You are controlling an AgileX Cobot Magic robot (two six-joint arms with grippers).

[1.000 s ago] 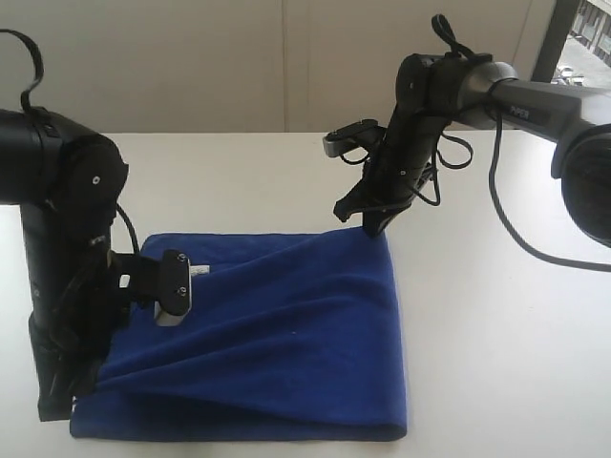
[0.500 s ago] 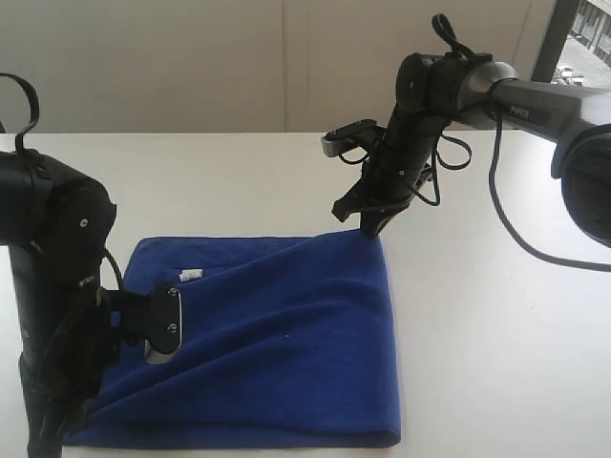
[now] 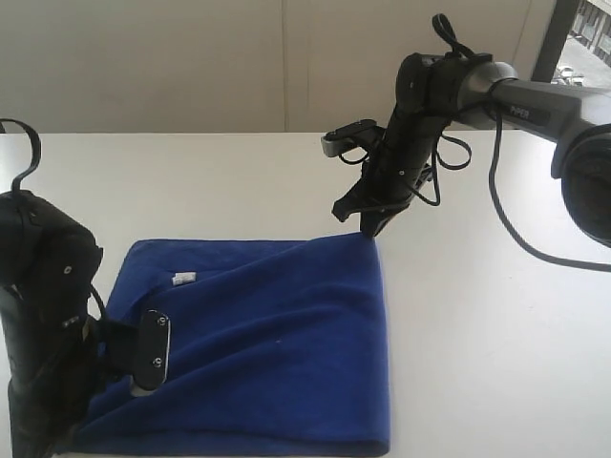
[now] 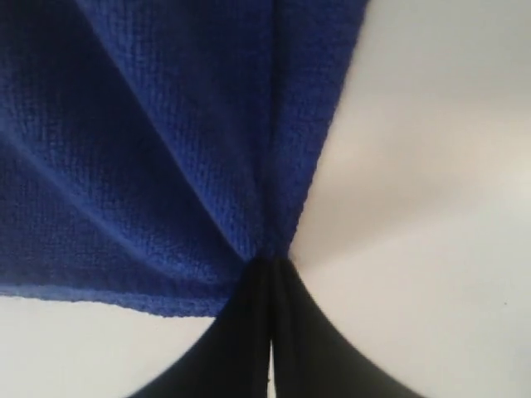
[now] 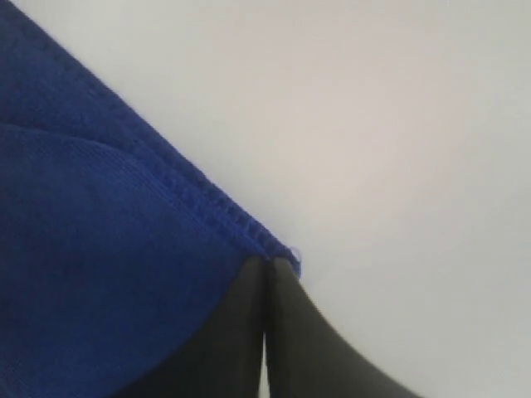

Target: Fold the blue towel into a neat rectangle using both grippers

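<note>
The blue towel [image 3: 277,343] lies spread on the white table [image 3: 496,363], doubled over, with its fold along the near edge and a small white tag [image 3: 182,279] showing at the far left. My right gripper [image 3: 370,227] stands at the towel's far right corner, shut on the stitched hem [image 5: 236,220]. My left arm [image 3: 48,305] hangs low over the near left corner, its fingertips hidden at the bottom of the exterior view. In the left wrist view my left gripper [image 4: 270,264] is shut on gathered cloth of the towel [image 4: 149,166], which creases towards the jaws.
The table runs on bare to the right of the towel and behind it up to a pale wall [image 3: 191,57]. A black cable [image 3: 516,239] loops down from the right arm over the table.
My left arm has dropped and drawn towards the near left, pulling the towel's corner with it; the diagonal folds have flattened. The right gripper has stayed put.
</note>
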